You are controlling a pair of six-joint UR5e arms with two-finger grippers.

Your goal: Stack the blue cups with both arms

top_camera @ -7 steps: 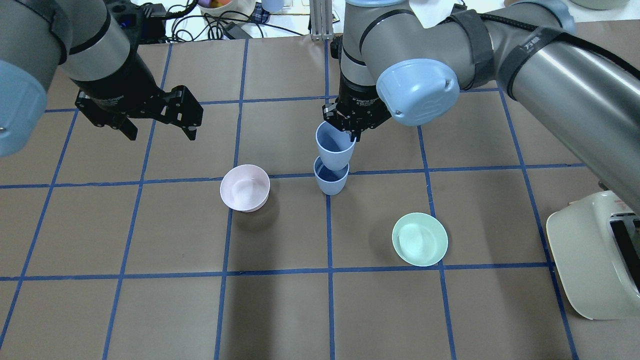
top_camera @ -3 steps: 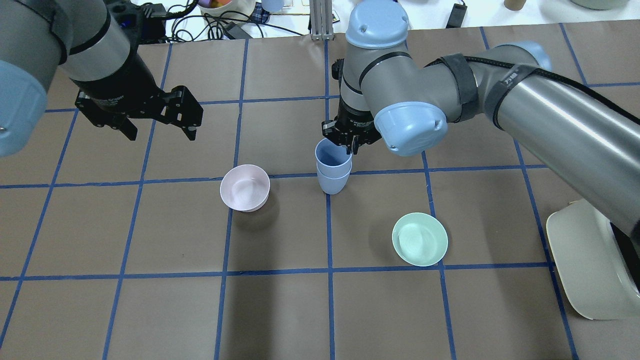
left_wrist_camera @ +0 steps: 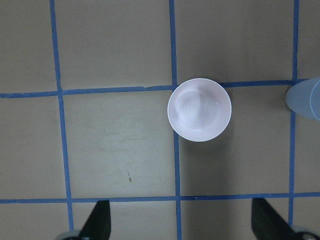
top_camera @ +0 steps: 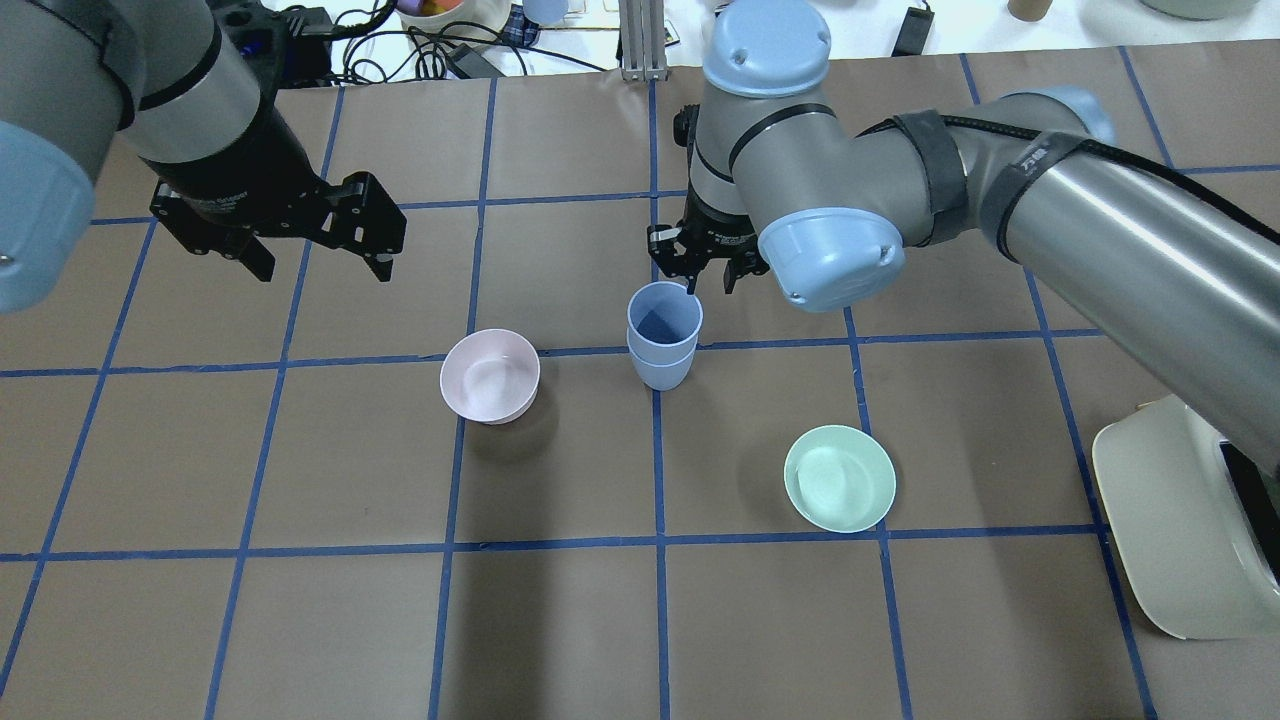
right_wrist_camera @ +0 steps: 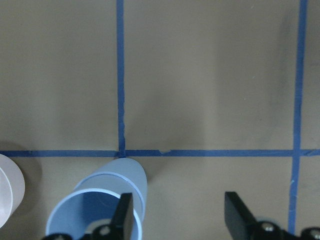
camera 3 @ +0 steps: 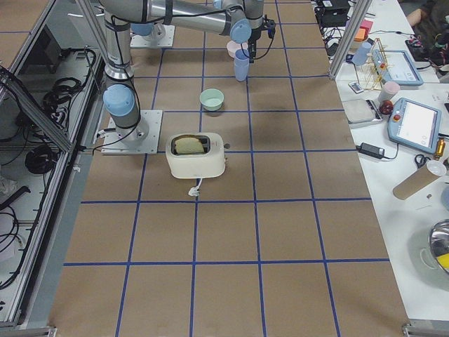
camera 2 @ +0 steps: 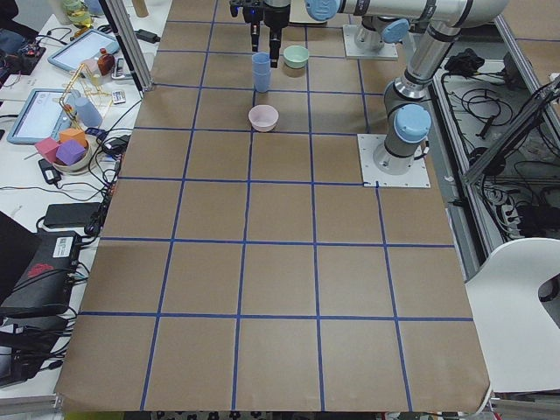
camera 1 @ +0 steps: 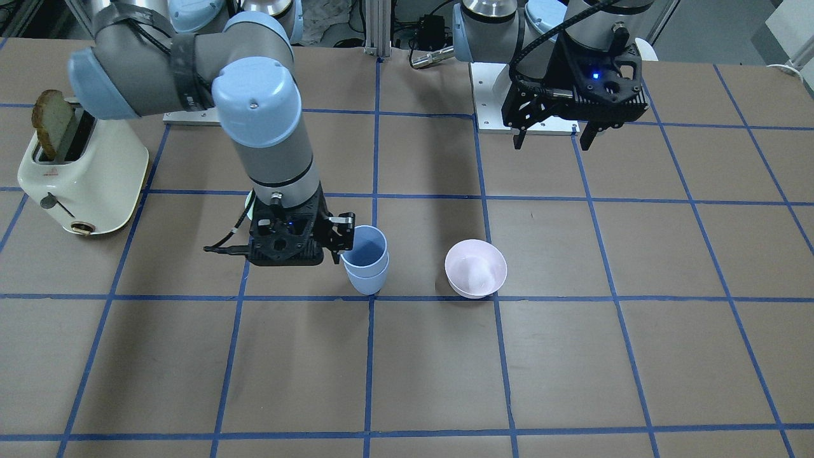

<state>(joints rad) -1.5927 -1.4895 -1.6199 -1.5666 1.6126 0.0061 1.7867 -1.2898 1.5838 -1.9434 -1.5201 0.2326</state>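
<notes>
Stack looks seated: upper blue cup (top_camera: 664, 318) nests in lower blue cup (top_camera: 662, 374), upright, near the centre of the tabletop (top_camera: 300, 620), at a blue tape crossing. In the overhead view the pink bowl (top_camera: 490, 375) is at 9 o'clock of the stack and the mint bowl (top_camera: 840, 478) at 4 o'clock, both apart from it.

At 12–1 o'clock of the stack is the right tool (top_camera: 710, 283), jaws wide, holding nothing. The wrist view puts one finger (right_wrist_camera: 124, 215) right at the upper rim; can't tell if it touches. At 10 o'clock, well apart, is the left tool (top_camera: 325, 268), jaws wide, empty.

Step in hand, as I judge it: clear the right tool. Go straight up first, nothing sideways until the fingers are above the rim. A snag could tip a tall, narrow stack.

Cups: pale grey-blue, matte, tapered, no handles, thin lighter rims. Probably light and easy to knock.
</notes>
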